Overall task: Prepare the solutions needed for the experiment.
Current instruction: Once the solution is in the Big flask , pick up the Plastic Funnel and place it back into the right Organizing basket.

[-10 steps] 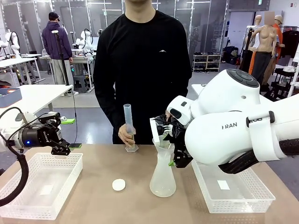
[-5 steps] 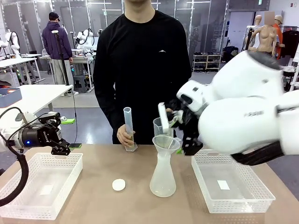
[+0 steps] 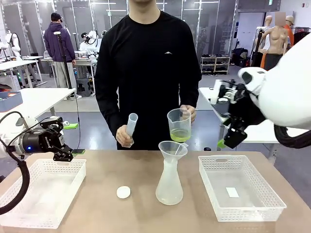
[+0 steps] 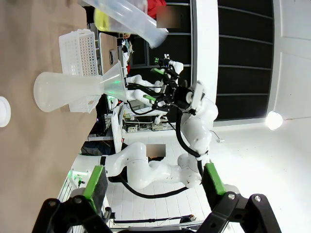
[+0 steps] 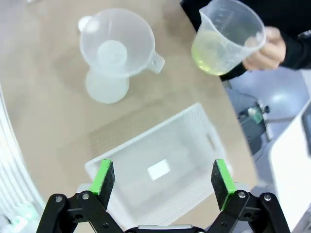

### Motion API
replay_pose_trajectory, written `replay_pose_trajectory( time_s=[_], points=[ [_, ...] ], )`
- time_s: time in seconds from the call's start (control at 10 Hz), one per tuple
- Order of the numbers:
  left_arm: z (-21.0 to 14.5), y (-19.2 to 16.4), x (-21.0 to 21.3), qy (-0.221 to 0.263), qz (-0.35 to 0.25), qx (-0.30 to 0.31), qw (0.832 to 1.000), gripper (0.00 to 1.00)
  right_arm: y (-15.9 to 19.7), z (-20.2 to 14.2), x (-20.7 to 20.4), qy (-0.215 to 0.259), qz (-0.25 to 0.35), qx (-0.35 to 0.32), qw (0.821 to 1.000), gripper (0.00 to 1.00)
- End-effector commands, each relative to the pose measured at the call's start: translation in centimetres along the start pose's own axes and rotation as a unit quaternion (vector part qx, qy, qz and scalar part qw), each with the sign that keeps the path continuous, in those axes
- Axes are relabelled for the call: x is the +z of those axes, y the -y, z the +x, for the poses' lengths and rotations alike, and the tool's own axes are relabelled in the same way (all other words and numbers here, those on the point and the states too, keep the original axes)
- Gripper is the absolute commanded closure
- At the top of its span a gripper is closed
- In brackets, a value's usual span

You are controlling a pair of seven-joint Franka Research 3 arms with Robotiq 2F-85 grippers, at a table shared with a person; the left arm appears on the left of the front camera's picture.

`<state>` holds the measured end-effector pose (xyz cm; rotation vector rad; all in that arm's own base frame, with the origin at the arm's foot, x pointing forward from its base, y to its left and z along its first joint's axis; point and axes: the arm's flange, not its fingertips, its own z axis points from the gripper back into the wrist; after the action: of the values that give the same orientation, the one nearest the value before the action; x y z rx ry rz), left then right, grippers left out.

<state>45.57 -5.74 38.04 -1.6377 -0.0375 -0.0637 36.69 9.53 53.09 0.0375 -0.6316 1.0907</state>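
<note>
A person's hand (image 3: 187, 113) holds a clear beaker (image 3: 179, 125) carrying the solutions (image 3: 180, 135), a shallow pale yellow-green pool, just above and behind the funnel (image 3: 172, 148) seated in the frosted conical flask (image 3: 169, 183). Pouring looks to be the step in hand, and the next move calls for tilting the measuring cylinder over the beaker's mouth. The right gripper (image 5: 163, 177) hangs spread and empty high to the flask's right, the left gripper (image 4: 153, 180) likewise well to its left. No brand or label is legible on the vessels, and the beaker's scale marks are too small to read.
</note>
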Motion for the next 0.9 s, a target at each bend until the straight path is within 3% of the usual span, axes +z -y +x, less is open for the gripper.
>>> replay_pose_trajectory(
  time_s=[0.0,0.2,0.3,0.4,0.8],
  points=[
    [0.0,0.2,0.1,-0.003,-0.001,-0.001,1.000,0.00,0.3,-0.9,-0.1,0.008,0.018,-0.142,0.990,0.00],
    [0.0,0.2,0.1,-0.003,-0.001,-0.001,1.000,0.00,0.4,-1.7,-1.1,-0.010,0.006,-0.192,0.981,0.00],
    [0.0,0.2,0.1,-0.003,-0.001,-0.001,1.000,0.00,-0.2,-1.5,-0.7,-0.100,-0.070,-0.104,0.987,0.00],
    [0.0,0.2,0.1,-0.003,-0.001,-0.001,1.000,0.00,1.1,-2.5,-0.6,-0.017,0.026,-0.162,0.986,0.00],
    [0.0,0.2,0.1,-0.003,-0.001,-0.001,1.000,0.00,1.0,-2.3,-0.7,-0.032,0.008,-0.156,0.987,0.00]
  ],
)
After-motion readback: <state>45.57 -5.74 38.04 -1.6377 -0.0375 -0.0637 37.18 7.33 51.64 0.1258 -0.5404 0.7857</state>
